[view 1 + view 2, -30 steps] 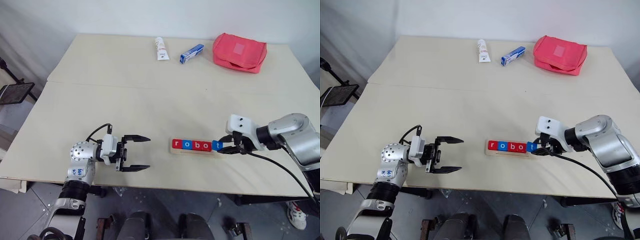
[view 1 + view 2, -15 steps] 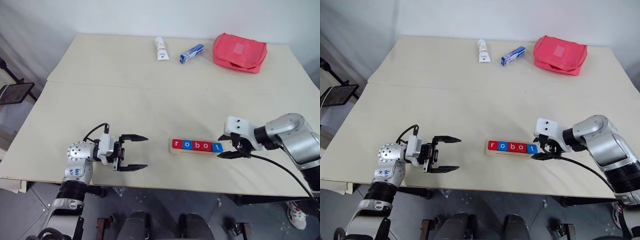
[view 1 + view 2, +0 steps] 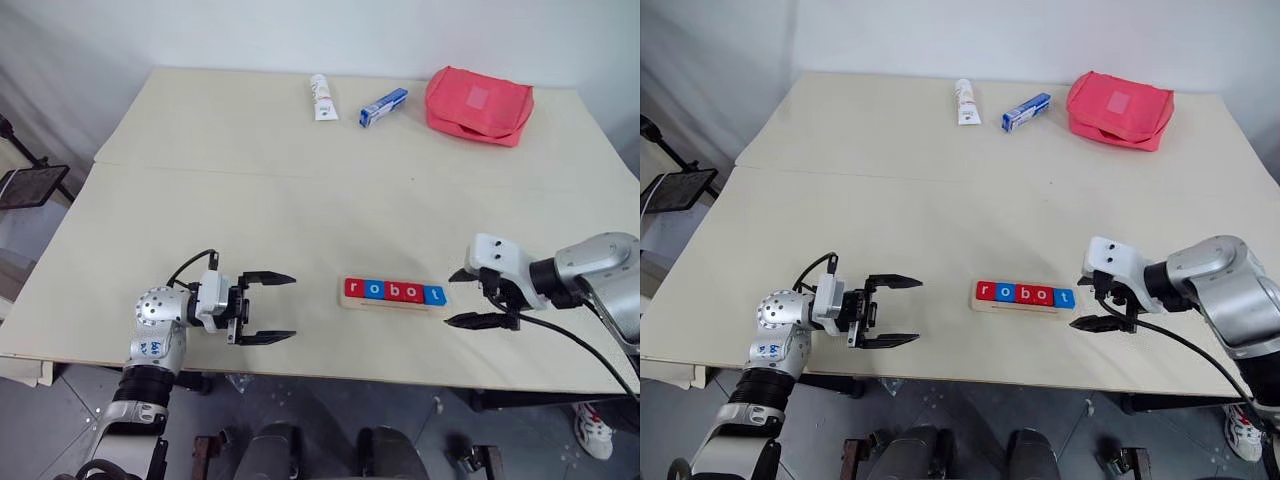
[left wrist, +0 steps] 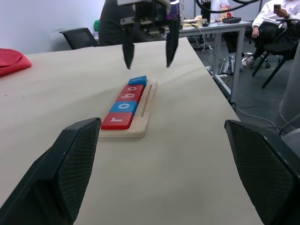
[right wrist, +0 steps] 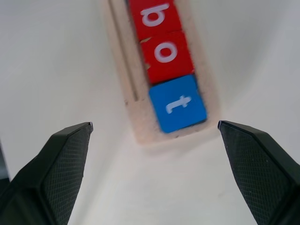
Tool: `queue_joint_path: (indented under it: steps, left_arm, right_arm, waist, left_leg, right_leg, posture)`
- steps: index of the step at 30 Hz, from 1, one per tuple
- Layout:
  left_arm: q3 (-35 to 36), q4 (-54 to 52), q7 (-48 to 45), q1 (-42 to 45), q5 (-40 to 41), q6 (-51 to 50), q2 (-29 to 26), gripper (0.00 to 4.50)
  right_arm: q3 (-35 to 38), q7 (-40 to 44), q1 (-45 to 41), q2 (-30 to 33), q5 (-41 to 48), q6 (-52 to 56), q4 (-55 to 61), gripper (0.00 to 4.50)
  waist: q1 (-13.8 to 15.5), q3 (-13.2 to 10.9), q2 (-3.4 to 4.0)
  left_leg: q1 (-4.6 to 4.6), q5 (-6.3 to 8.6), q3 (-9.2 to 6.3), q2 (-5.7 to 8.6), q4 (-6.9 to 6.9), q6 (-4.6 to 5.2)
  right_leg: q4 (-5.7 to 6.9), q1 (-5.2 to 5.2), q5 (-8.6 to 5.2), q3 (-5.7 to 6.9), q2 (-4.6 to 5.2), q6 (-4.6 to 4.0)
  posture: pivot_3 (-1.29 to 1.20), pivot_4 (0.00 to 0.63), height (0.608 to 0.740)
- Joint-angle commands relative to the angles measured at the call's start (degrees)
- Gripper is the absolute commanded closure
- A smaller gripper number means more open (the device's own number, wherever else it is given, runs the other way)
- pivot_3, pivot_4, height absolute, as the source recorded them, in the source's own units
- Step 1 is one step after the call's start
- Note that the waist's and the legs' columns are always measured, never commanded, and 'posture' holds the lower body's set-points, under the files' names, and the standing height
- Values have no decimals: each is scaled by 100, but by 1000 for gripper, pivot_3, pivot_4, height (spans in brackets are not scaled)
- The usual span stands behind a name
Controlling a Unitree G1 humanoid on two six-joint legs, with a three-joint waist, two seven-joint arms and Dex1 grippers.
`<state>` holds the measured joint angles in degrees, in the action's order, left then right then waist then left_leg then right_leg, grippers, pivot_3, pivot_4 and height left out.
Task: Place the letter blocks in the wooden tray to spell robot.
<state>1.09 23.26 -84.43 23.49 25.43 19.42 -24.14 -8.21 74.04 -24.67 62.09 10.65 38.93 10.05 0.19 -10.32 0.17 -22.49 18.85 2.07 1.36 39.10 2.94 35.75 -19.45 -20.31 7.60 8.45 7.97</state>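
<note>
The wooden tray lies flat near the front edge of the pale worktop, its long axis running left to right across the robot's front, one short end toward each arm. The five letter blocks sit in it in a single touching row along that same axis: red r, blue o, red b, red o, blue t, reading "robot" from the robot's left to its right. In the right wrist view the blue t fills the tray's end (its face looks slightly skewed against the red o beside it), and a thin empty groove runs alongside the row of blocks.

The right tool hangs just beside the tray's right end, apart from it, its two black fingers spread wide and gripping nothing. The left tool hovers over the worktop well to the left of the tray, pointing toward it, fingers likewise spread and empty.

At the far side of the worktop, well apart from the tray, lie a white tube, a blue-and-white box and a pink-red zipped pouch.
</note>
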Motion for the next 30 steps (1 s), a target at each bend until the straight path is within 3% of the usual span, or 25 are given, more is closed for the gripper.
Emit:
queue_joint_path:
  steps: [1, 4, 7, 18, 30]
  left_arm:
    - [-1, -123, 35, -29, 48, 5, 38, 0]
    - [5, -126, 38, -26, 48, 0, 40, 0]
    - [17, -139, 40, -40, 50, -8, 25, 0]
    - [21, -204, 90, -74, 40, -46, 4, 0]
    - [8, -317, 160, -132, 33, -67, -2, 0]
  right_arm:
    - [218, -155, 179, 58, 69, 44, 139, 7]
    - [237, -230, 264, 36, 119, 33, 164, 7]
    - [287, -224, 349, 45, 251, 52, 244, 623]
    - [176, -298, 242, 58, 258, 20, 87, 4464]
    - [-184, -436, -200, -396, 135, -48, -237, 4464]
  waist:
    - [-4, 0, 0]
    - [-7, 0, 0]
    - [-8, 0, 0]
    - [2, 0, -1]
    - [-16, 0, 0]
  left_leg:
    - [0, 0, 1, 0, 0, 0]
    - [0, 0, 4, 1, 0, 0]
    - [0, 0, 3, -1, 0, 0]
    - [0, 0, 2, 2, 0, 0]
    - [1, 0, 2, 1, 0, 0]
  right_leg:
    - [0, 0, 0, 0, 0, 0]
    - [-1, 0, 0, -1, 1, 0]
    - [-1, -1, 0, 0, 0, 0]
    - [-1, 0, 0, -1, 1, 0]
    - [0, 0, 0, 0, 1, 0]
  posture:
    - [0, 150, 740]
    - [0, 150, 740]
    - [0, 150, 740]
    - [0, 150, 740]
    - [0, 150, 740]
